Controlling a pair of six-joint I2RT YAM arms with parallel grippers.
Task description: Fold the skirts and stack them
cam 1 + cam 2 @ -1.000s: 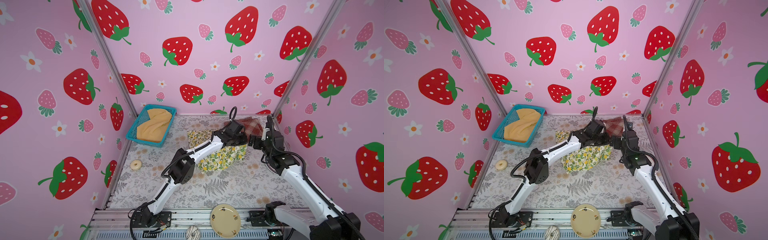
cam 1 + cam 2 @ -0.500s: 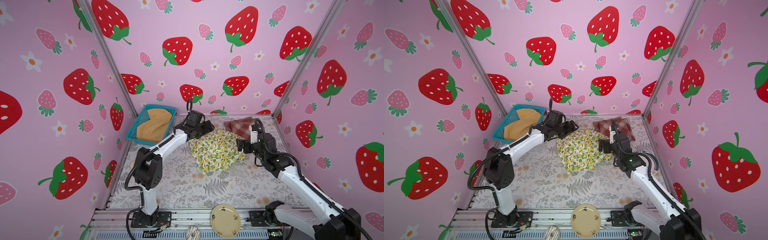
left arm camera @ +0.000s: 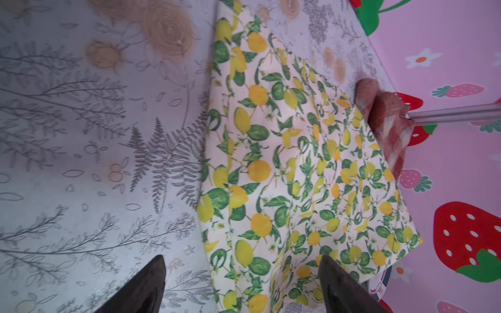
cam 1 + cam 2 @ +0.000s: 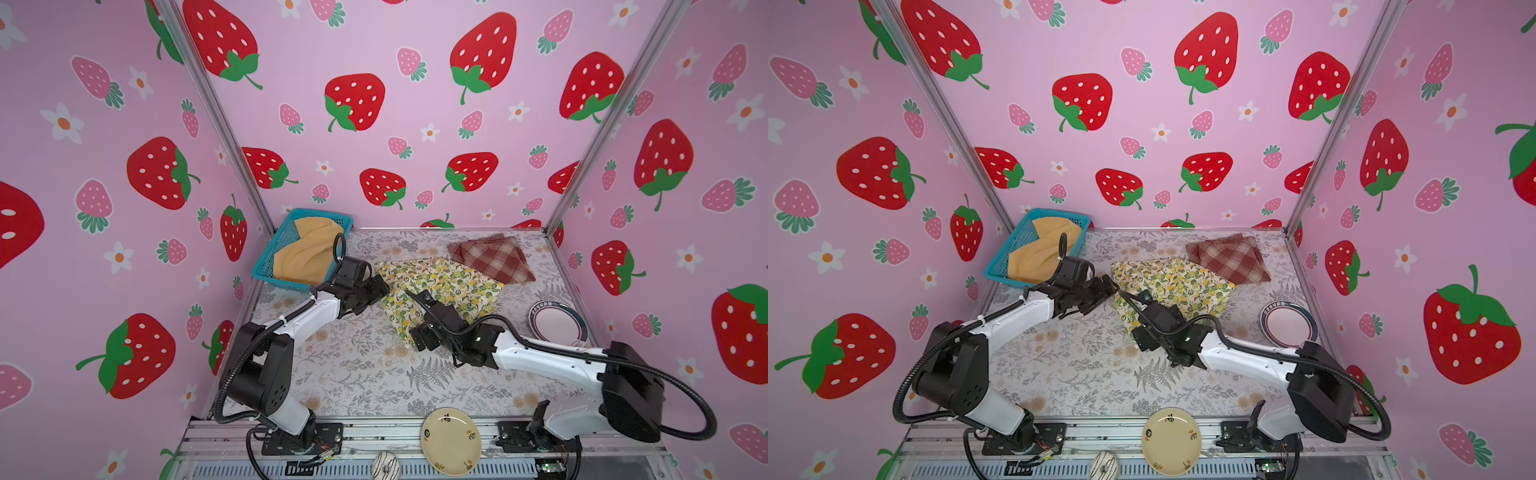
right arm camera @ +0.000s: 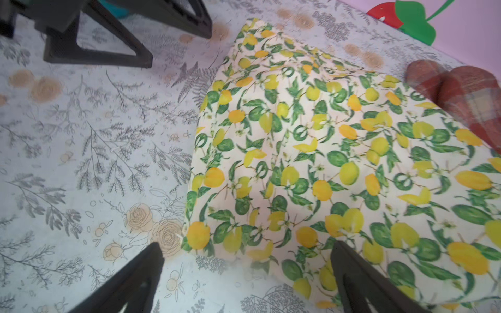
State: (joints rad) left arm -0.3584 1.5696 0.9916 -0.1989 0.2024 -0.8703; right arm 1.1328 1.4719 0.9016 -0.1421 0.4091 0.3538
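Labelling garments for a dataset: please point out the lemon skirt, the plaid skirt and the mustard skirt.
lemon skirt [image 4: 449,279], in a top view, middle of the spread print.
plaid skirt [image 4: 492,259], in a top view, centre of the folded cloth.
mustard skirt [image 4: 307,253], in a top view, its bunched middle.

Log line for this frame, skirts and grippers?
lemon skirt: spread, unheld | plaid skirt: folded, back right | mustard skirt: in basket | left gripper: open | right gripper: open

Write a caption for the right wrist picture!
Open jaws over the edge of the lemon-print skirt, plaid skirt beyond, on the floral tablecloth.
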